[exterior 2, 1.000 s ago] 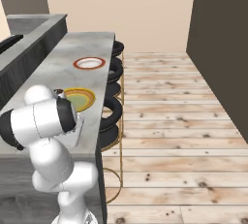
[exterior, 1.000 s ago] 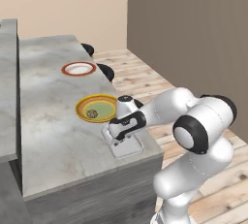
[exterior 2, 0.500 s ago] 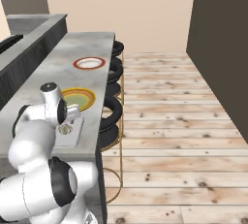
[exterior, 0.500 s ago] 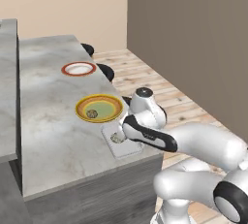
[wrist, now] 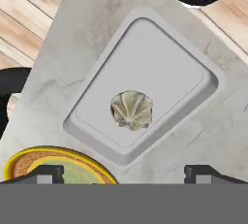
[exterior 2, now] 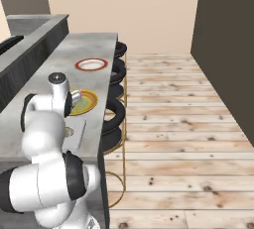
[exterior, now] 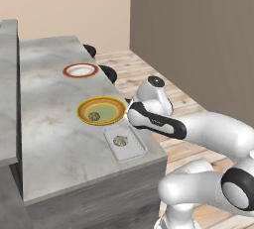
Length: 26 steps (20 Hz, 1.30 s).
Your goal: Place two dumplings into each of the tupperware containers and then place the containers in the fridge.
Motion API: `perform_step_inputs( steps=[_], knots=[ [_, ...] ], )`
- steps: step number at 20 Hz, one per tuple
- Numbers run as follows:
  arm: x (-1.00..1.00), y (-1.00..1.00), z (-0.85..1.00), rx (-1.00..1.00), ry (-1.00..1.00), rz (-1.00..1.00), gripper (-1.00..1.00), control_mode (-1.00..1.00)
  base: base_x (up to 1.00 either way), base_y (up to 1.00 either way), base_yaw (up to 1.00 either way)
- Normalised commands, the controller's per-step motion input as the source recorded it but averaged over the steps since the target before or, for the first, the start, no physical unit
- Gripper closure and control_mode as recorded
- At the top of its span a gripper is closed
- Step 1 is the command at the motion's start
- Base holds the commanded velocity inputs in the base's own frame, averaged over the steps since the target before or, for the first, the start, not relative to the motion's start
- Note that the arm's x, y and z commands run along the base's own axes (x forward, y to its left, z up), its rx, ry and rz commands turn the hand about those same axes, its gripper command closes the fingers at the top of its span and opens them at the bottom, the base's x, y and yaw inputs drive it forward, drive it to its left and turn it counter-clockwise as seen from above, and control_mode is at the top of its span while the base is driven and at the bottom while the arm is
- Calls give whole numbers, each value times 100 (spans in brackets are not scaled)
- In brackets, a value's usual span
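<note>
Grey tray (wrist: 145,68) on the worktop (exterior: 49,139) held one dumpling (wrist: 131,110); another was needed, and jaws were spread wide, empty.

Kitchen: marble counter (exterior: 49,139), plates (exterior: 81,70), bar stools (exterior 2: 115,116)

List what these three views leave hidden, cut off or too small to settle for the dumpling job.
- Green plate, right base view: the arm covers its left side.
- Container, right base view: partly behind the arm; its dumpling is only a speck there.
- Claw, hand view: tips cut by the bottom edge, though set wide apart.
- Green plate, hand view: mostly cut off.
</note>
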Motion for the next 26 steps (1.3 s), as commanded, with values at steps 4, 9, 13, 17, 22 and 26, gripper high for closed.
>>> perform_step_inputs(
  steps=[4,9,13,17,22,26],
  knots=[
    [100,88,64,-10,3,-2,-100,-100,0,0,0],
    [74,80,6,-13,3,-35,-100,-100,0,0,0],
    [40,9,-42,0,22,-39,-100,-100,0,0,0],
    [20,-12,-48,12,16,-5,-100,-100,0,0,0],
    [32,-9,-68,14,1,0,-100,-100,0,0,0],
    [33,0,-49,4,0,0,-100,-100,0,0,0]
  ],
)
